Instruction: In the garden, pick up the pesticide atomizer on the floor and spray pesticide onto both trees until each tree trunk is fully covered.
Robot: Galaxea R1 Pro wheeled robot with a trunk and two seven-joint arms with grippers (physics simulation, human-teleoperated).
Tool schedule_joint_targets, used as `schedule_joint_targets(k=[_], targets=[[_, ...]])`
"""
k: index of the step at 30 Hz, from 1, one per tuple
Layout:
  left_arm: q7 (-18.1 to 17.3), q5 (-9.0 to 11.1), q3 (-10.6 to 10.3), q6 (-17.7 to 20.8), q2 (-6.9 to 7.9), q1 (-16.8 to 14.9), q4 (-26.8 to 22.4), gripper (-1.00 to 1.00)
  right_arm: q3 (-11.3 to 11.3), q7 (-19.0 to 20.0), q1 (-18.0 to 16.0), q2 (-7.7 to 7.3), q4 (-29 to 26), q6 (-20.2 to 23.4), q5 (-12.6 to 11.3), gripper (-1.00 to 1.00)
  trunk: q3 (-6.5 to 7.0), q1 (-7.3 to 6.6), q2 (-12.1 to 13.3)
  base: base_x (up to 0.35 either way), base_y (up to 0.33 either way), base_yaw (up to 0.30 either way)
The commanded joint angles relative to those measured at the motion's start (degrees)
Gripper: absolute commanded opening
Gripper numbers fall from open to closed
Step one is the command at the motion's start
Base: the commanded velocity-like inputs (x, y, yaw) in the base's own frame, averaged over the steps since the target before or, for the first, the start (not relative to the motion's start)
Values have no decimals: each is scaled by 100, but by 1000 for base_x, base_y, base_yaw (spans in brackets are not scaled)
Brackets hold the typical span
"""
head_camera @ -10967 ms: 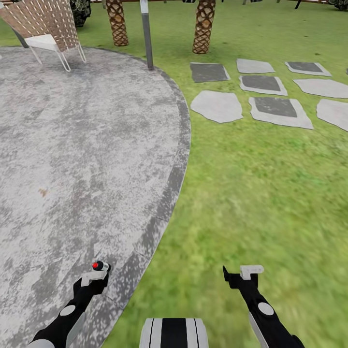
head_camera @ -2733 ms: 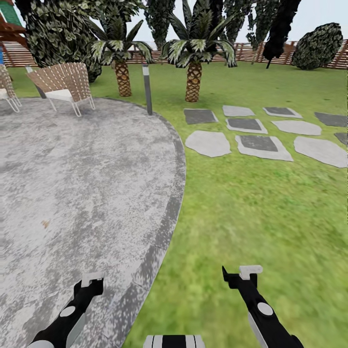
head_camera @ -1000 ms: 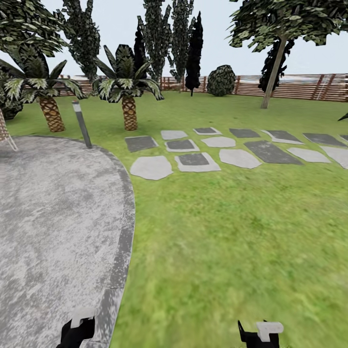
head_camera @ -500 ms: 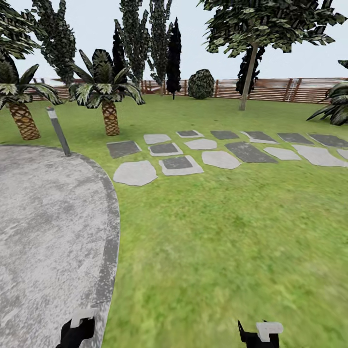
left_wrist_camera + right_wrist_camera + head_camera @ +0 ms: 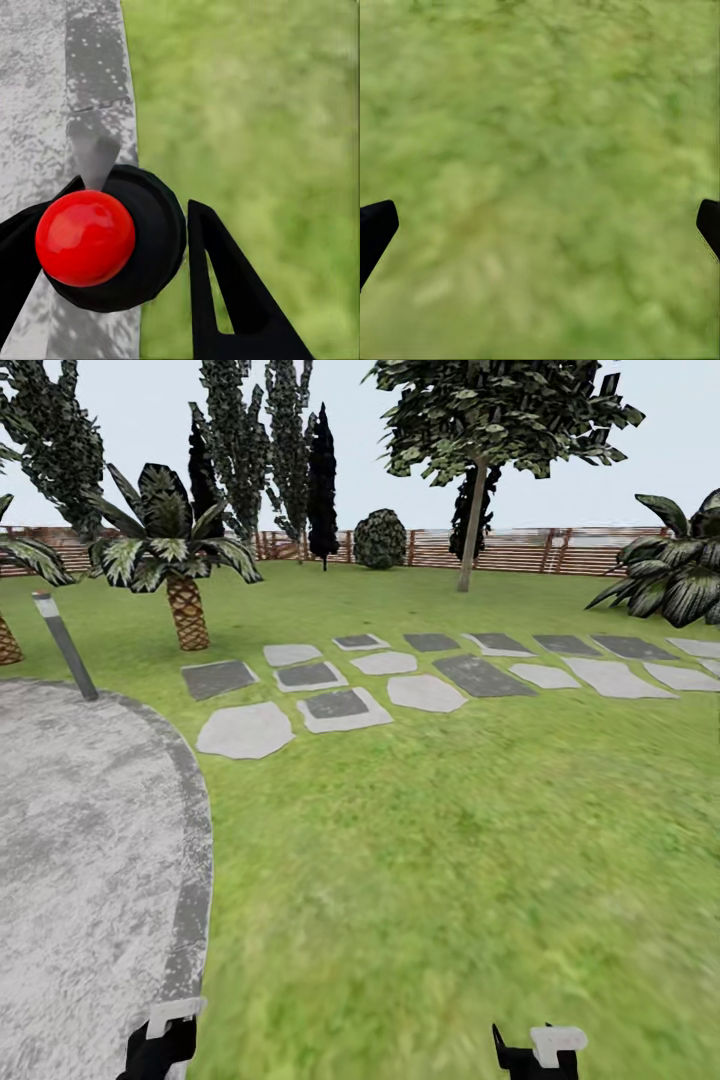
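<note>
Left wrist view: left gripper point(image 5: 112, 247) pinches the pesticide atomizer point(image 5: 86, 238); right gripper point(image 5: 540, 225) spread wide over lawn point(image 5: 540, 112).

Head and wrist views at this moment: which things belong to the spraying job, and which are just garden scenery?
Job:
- atomizer, red-topped, clamped in the left gripper

Scenery:
- paving
- lawn
- stepping stones
- palm
- lamp post
- fence
- right gripper, open over grass
</note>
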Motion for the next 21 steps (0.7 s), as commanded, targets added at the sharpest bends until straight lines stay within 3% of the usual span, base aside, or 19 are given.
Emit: schedule_joint_targets(k=[1,11,21], targets=[[-20,7,21,-17,-1,-3,4,-100,0,-3,-3,0,5,-17,2,100,-4,2,-2,337,0,-31],[-13,3,21,-17,-1,-3,5,-100,3,-3,-3,7,5,-17,2,100,-4,2,-2,338,0,-23],[-20,-10,21,-17,0,-3,10,-100,9,-3,-3,26,-4,-11,2,100,-47,2,-2,338,0,-234]])
